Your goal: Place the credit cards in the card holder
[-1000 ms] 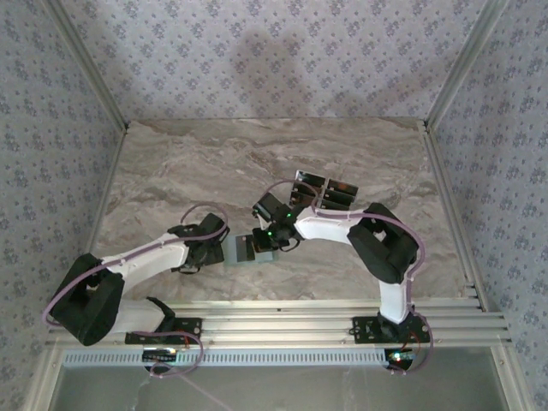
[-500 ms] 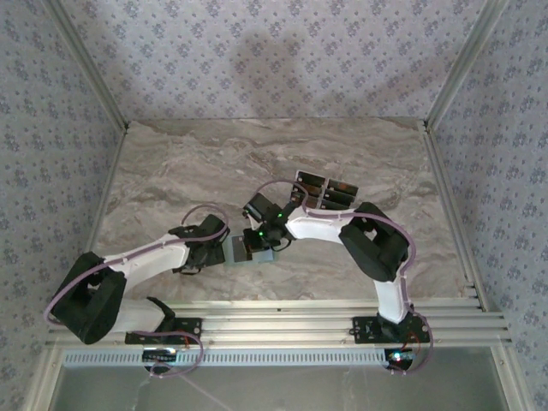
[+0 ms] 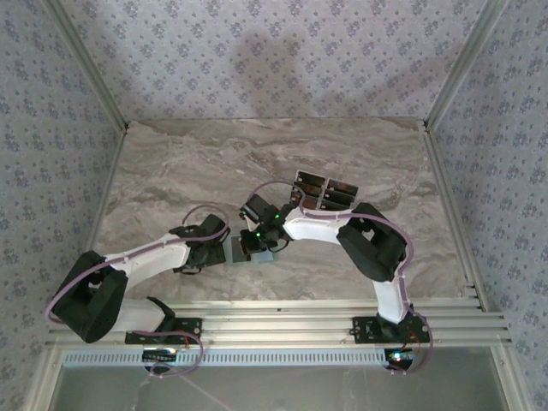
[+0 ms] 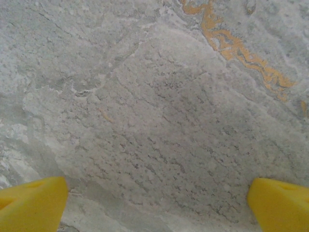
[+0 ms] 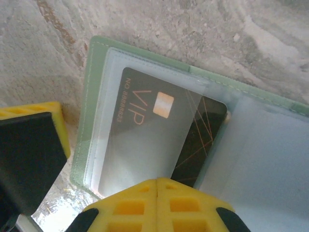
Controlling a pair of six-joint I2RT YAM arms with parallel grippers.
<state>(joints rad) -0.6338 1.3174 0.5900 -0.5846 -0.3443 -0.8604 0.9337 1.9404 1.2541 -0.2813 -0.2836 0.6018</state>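
The card holder, pale green with clear sleeves, lies open on the marble. A black credit card marked VIP in orange sits partly inside its left sleeve, its right end bare. My right gripper is shut, its yellow tips together over the card's near edge, which they hide. From above, the right gripper covers most of the card holder. My left gripper stands just left of the holder, open wide over bare marble. Several more dark credit cards lie behind the right arm.
One yellow-and-black finger of the left gripper stands close to the holder's left edge. The marble table is bare at the left and back. Aluminium rails run along the near edge, and patterned walls enclose the other sides.
My right gripper has moved left and slightly nearer, over the card holder. The left arm has stayed put.
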